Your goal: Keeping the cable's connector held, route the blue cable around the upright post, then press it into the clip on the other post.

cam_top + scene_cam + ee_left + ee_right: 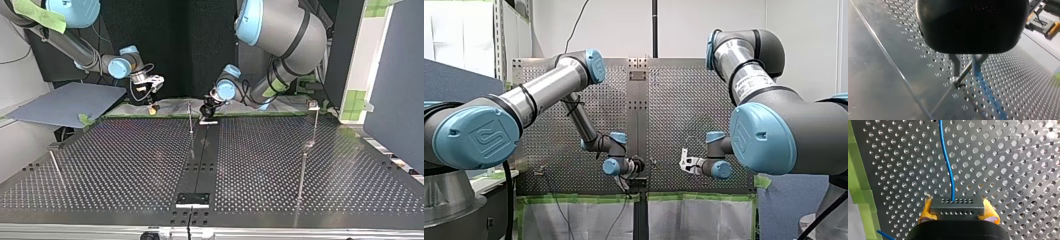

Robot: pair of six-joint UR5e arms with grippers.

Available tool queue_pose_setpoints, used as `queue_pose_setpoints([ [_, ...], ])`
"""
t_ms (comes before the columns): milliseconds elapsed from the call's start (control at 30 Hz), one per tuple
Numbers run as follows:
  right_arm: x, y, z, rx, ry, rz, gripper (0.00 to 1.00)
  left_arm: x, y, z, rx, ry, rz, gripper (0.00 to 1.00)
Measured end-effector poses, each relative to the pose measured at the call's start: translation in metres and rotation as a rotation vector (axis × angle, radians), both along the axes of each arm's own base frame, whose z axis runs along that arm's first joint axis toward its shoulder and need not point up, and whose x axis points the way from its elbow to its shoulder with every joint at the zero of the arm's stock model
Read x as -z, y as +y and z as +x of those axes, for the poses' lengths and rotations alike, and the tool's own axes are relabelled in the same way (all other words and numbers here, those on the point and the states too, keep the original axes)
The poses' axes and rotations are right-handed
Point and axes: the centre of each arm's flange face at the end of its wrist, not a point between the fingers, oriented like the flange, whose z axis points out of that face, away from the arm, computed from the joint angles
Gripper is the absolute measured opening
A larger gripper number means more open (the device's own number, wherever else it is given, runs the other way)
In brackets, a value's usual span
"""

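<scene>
Blue and thin, the cable [948, 167] leaves the connector [957, 206] in a loose wave over the perforated table [1010, 170]. I judge it light and limp: it should bend readily round a post but hold no shape without tension. Its connector is a small, hard grey block with rows of holes, the one firm place to grip. My right gripper [958, 210] is clamped on it, with yellow pads pressed to its two ends. For routing, the cable looks best guided by a light pinch close to the post, not hauled from the block, where the thin lead could strain. My left gripper [966, 70] hangs low over the table with its metal fingers [956, 66] apart. A thin upright post [964, 75] shows through the gap, and a blurred blue run of cable lies along the table just beside it. No bin, tray or box shows. The nearest thing to a holder is the clip [313, 105] atop the other post [315, 125] at the top view's right, too small to tell whether anything sits in it.
</scene>
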Motion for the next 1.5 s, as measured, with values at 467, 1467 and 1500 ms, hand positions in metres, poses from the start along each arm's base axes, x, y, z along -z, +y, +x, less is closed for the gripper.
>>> queue_pose_setpoints([
  [467,0.000,0.000,0.000,0.004,0.007,0.000,0.00,0.009,0.012,-0.024,-0.085,0.056,0.218,1.00],
  [1467,0.002,0.005,0.002,0.004,0.015,0.024,0.00,-0.051,-0.025,-0.177,0.157,-0.108,0.501,1.00],
  [1500,0.002,0.005,0.002,0.005,0.015,0.024,0.00,-0.048,-0.023,-0.179,0.152,-0.113,0.512,1.00],
])
